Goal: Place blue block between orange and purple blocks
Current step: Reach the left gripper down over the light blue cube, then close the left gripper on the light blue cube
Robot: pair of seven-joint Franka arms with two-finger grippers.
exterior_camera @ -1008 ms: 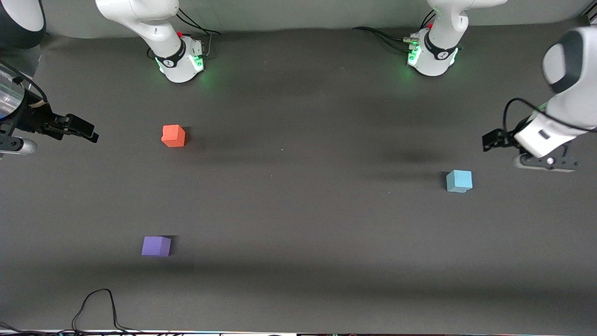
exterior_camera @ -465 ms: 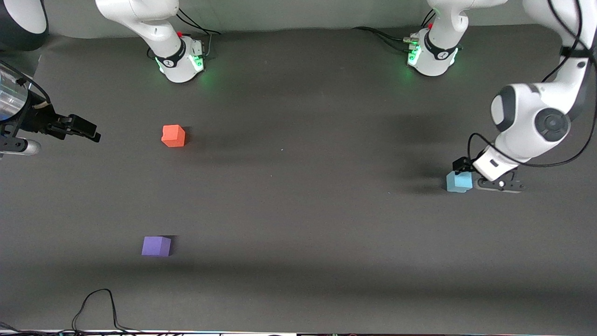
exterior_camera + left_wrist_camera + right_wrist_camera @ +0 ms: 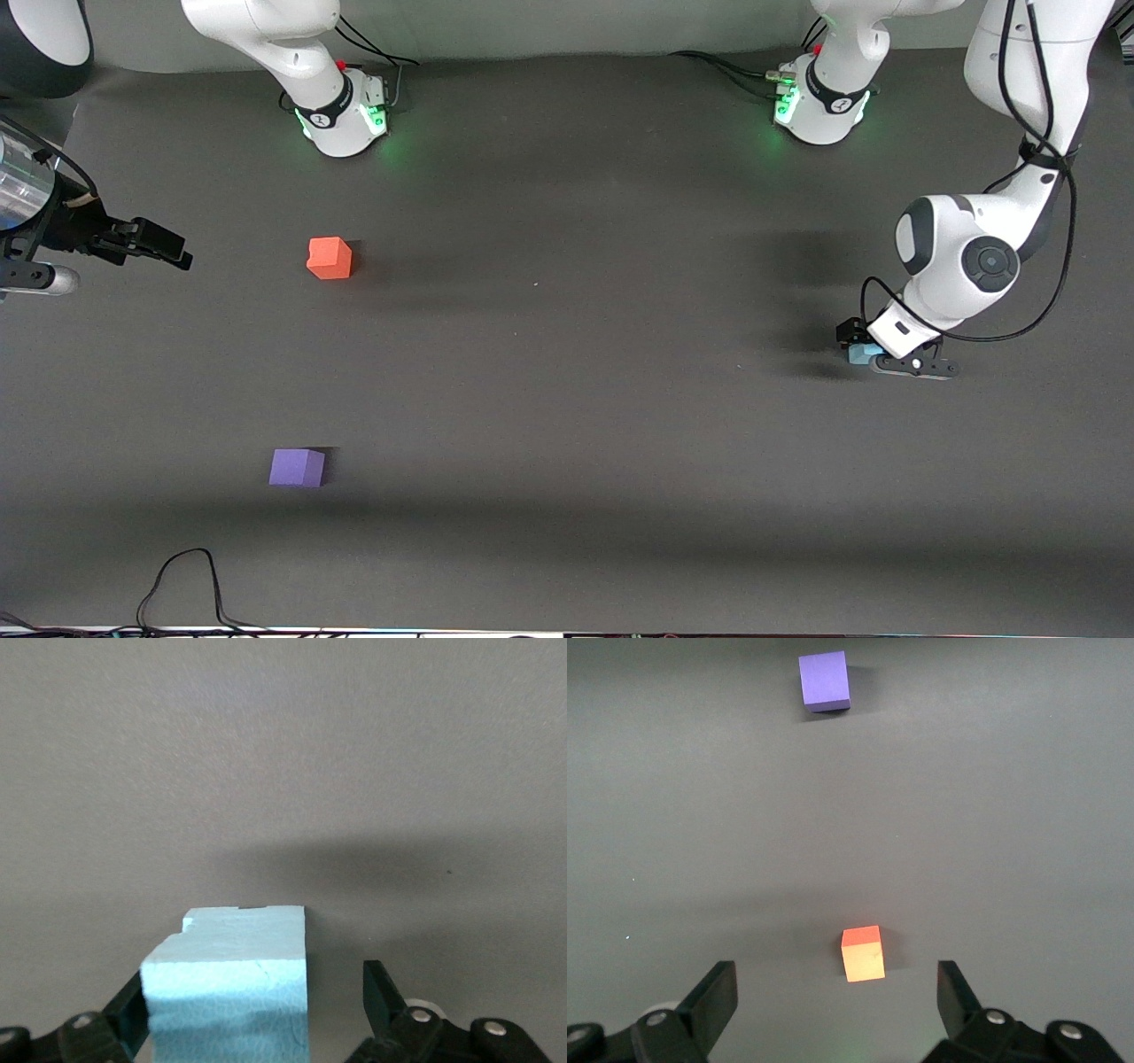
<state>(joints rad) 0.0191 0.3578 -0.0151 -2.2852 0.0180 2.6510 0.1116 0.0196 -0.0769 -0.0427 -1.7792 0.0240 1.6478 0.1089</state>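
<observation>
A: Where is the blue block (image 3: 858, 354)?

B: On the counter (image 3: 567, 372), near the edge at the left arm's end, about midway between the edge where the bases stand and the edge nearest the front camera. The left gripper (image 3: 873, 352) is down over it and covers most of it in the front view.

A: Has the gripper clamped it?

B: Not as far as I can see. In the left wrist view the blue block (image 3: 232, 983) sits between the spread fingers; one finger (image 3: 128, 1019) is right against one side of it, while the other shows a clear gap of counter before the block's face. So the gripper is released around the block, not squeezing it.

A: And the other two blocks?

B: The orange block (image 3: 330, 258) lies toward the right arm's end, closer to the base edge. The purple block (image 3: 297, 467) is toward the same end, nearer the front camera's edge. They are well apart from each other.

A: The right arm?

B: It waits. The right gripper (image 3: 142, 244) hangs over the counter's edge at its own end, fingers spread wide and holding nothing; its wrist view shows the orange block (image 3: 862, 953) and the purple block (image 3: 825, 680).
</observation>
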